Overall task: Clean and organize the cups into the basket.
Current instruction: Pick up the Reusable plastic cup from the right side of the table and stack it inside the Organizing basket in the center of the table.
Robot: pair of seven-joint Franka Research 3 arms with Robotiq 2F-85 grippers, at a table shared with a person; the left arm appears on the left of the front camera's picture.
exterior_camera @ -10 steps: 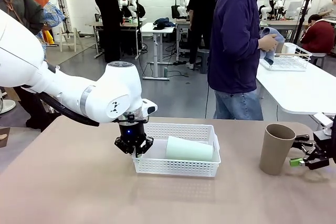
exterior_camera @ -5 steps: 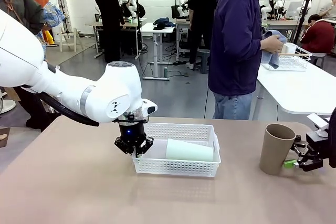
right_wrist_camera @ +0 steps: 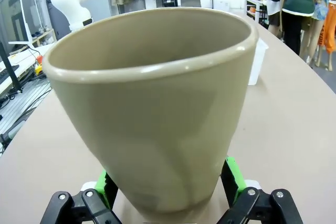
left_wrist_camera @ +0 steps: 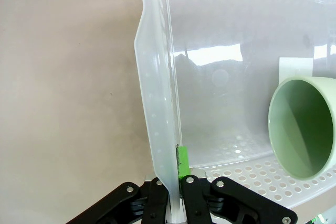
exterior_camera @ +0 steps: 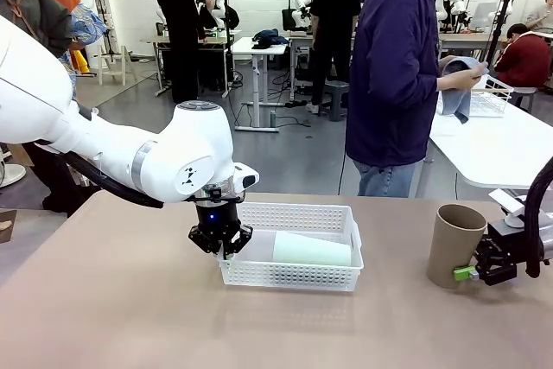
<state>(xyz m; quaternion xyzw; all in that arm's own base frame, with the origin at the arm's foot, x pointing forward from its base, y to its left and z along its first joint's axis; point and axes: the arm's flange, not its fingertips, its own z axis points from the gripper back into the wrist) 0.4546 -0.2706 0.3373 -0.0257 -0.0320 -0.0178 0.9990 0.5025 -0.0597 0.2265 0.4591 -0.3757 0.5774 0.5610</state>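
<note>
A pale mint green cup (exterior_camera: 313, 250) lies on its side in the white basket (exterior_camera: 294, 207) at the table's middle. My left gripper (exterior_camera: 223, 252) is shut on the basket's left end wall. In the left wrist view the thin wall (left_wrist_camera: 157, 93) runs between the fingers of the left gripper (left_wrist_camera: 176, 182), and the mint cup's mouth (left_wrist_camera: 307, 129) faces them. A tan-brown cup (exterior_camera: 454, 244) stands upright at the right. My right gripper (exterior_camera: 471, 272) is open at its base. In the right wrist view the green pads (right_wrist_camera: 233, 177) flank the tan cup (right_wrist_camera: 157, 119).
A person in a dark blue jacket (exterior_camera: 393, 66) stands at the far side, holding a cloth over a white wire rack (exterior_camera: 484, 97) on the neighbouring white table (exterior_camera: 492, 149). The tan tabletop (exterior_camera: 112, 300) is bare in front and to the left.
My right gripper has moved left and closer to the tan cup, so its fingers now straddle the base. The left gripper and basket have stayed still. The person has turned toward the rack.
</note>
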